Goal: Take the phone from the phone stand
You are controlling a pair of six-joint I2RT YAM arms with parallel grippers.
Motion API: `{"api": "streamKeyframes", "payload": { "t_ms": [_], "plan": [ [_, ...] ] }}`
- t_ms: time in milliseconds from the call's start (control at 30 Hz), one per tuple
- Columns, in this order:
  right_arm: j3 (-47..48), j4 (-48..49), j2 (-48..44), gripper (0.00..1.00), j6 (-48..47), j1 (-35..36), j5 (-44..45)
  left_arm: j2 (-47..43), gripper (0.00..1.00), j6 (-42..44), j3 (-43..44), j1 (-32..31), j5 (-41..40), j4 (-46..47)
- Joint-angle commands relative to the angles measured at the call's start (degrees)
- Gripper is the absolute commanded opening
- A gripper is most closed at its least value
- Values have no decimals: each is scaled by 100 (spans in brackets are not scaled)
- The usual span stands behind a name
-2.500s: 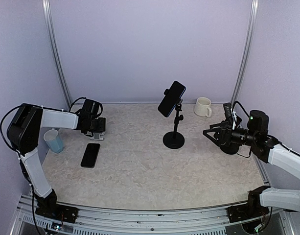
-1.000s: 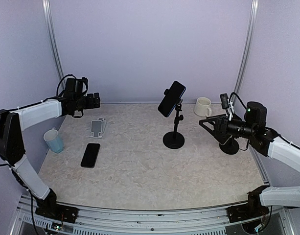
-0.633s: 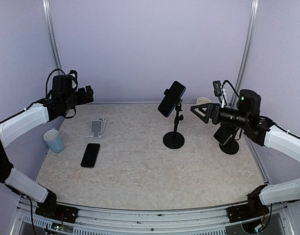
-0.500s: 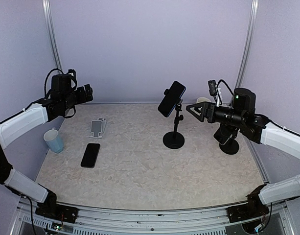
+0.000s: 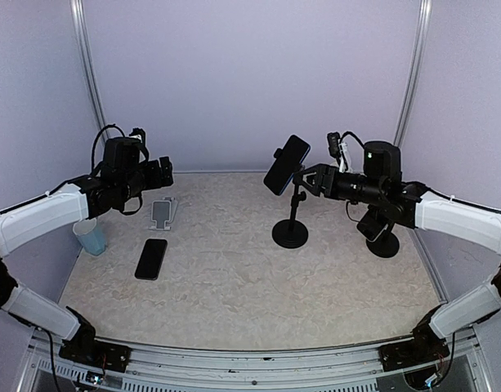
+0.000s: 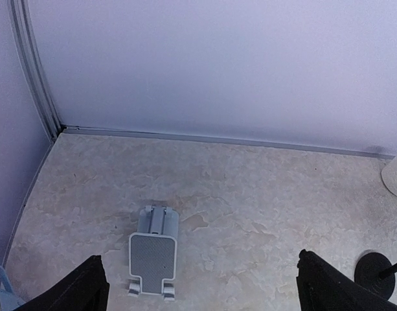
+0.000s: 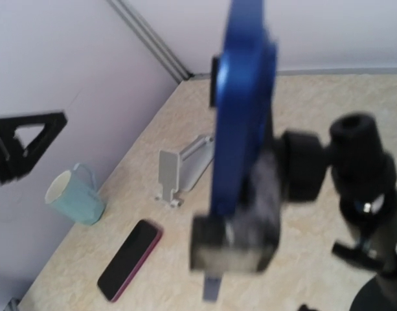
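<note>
The right gripper (image 5: 310, 180) hovers at the height of the phone (image 5: 286, 163), which sits just ahead of it, tilted and held around its middle by the clamp (image 7: 234, 241) of the phone stand (image 5: 294, 214). From the wrist view the phone's blue edge fills the space directly in front of the tool, with the stand's ball joint (image 7: 359, 148) off to one side and slightly farther. That view is blurred and the tool's own fingers do not show, so I cannot tell whether it is spread or pressed together. The left gripper (image 5: 160, 173) is well apart from the stand, its fingers (image 6: 81, 288) spread wide and holding nothing, with a small grey holder (image 6: 153, 256) below and ahead of it. The risks from here look plain. The stand is a thin pole on a small round base (image 5: 290, 235), and nothing braces that base, so a sideways pull against the clamp would likely drag or tip the whole stand. A pinch landing off-centre on the thin, slick edge could let the phone slip, or swing it on the ball joint instead of freeing it.
</note>
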Motion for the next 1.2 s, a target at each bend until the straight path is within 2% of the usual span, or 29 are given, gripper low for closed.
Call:
{"api": "streamKeyframes", "payload": {
  "t_ms": [0, 667, 1167],
  "plan": [
    [378, -40, 192, 62, 119, 86, 323, 14, 99, 3, -52, -211, -439, 119],
    [951, -286, 728, 43, 269, 113, 555, 35, 99, -49, -317, -253, -450, 279],
    [1124, -444, 728, 26, 290, 122, 613, 62, 99, 15, -383, -260, -441, 386]
  ]
}}
